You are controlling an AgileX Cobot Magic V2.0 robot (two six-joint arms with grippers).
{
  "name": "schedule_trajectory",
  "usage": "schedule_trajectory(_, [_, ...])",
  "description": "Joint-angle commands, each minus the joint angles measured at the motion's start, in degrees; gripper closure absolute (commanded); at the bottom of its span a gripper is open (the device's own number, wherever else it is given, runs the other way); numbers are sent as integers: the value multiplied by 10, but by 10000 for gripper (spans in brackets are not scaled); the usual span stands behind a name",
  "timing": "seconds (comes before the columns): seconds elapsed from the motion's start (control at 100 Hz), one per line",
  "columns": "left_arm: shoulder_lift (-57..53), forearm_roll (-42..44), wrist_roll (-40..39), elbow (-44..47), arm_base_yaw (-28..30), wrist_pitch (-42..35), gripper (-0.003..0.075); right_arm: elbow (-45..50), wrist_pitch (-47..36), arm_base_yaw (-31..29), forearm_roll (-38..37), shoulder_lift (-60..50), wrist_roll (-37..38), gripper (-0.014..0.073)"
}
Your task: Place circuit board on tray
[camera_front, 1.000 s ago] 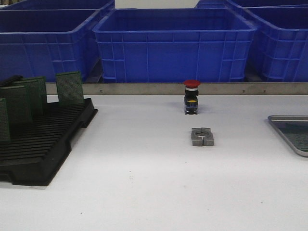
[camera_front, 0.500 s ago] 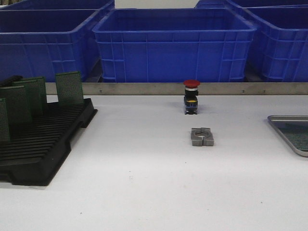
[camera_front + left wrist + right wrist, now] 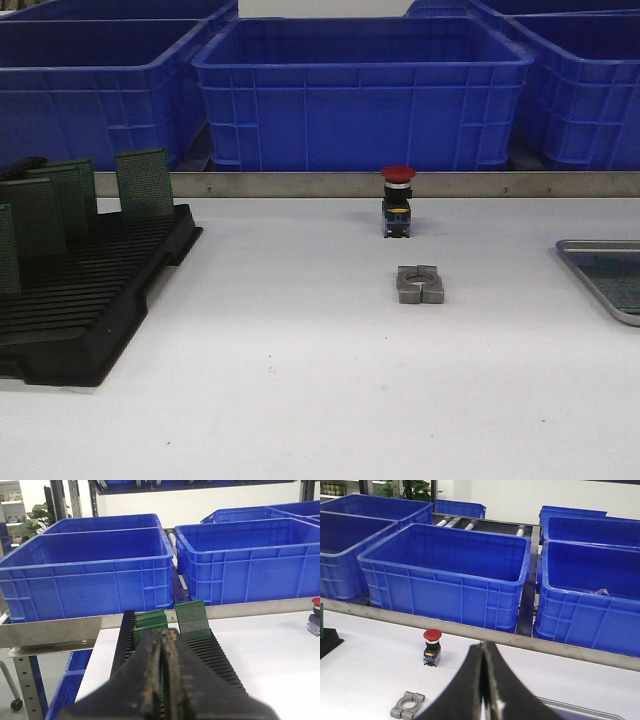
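Observation:
Several green circuit boards (image 3: 145, 183) stand upright in the slots of a black rack (image 3: 90, 300) at the table's left. The silver tray (image 3: 590, 245) lies at the right edge, cut off by the frame, with nothing in it. Neither gripper shows in the front view. In the left wrist view my left gripper (image 3: 165, 634) is shut and holds nothing, hanging above the rack (image 3: 215, 655) with the boards (image 3: 192, 619) just beyond its tips. My right gripper (image 3: 482, 646) is also shut and bare, with the tray's rim (image 3: 570, 711) below it.
A red-capped push button (image 3: 398, 200) stands mid-table near the metal rail (image 3: 300, 184). A grey split clamp (image 3: 420, 284) lies in front of it. Large blue bins (image 3: 360, 90) line the far side behind the rail.

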Motion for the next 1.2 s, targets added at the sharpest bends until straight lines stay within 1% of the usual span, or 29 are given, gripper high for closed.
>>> schedule_trajectory(0.0, [-18,0,-7,-1,1,-42,738,-16,-37,0,11,6,-3,663])
schedule_trajectory(0.23, [-18,0,-7,-1,1,-42,738,-16,-53,0,9,6,-3,663])
schedule_trajectory(0.35, [-18,0,-7,-1,1,-42,738,-16,-56,2,-34,6,13,663])
schedule_trajectory(0.42, [-18,0,-7,-1,1,-42,738,-16,-62,2,-80,6,59,663])
schedule_trajectory(0.47, [-18,0,-7,-1,1,-42,738,-16,-66,2,-122,5,115,663])
schedule_trajectory(0.48, [-18,0,-7,-1,1,-42,738,-16,-67,3,-129,5,115,663])
schedule_trajectory(0.54, [-18,0,-7,-1,1,-42,738,-15,-71,8,-199,0,198,663])
schedule_trajectory(0.59, [-18,0,-7,-1,1,-42,738,-13,-71,13,-268,-6,259,663])
schedule_trajectory(0.66, [-18,0,-7,-1,1,-42,738,-2,-85,19,-346,-18,341,663])
schedule_trajectory(0.73, [-18,0,-7,-1,1,-42,738,17,-111,23,-404,-32,407,663])
schedule_trajectory(0.8, [-18,0,-7,-1,1,-42,738,41,-141,25,-441,-50,456,663])
schedule_trajectory(0.9, [-18,0,-7,-1,1,-42,738,74,-170,25,-470,-80,492,663])
schedule_trajectory(0.98, [-18,0,-7,-1,1,-42,738,98,-173,27,-484,-104,496,663])
schedule_trajectory(1.19, [-18,0,-7,-1,1,-42,738,143,-172,27,-494,-171,496,663])
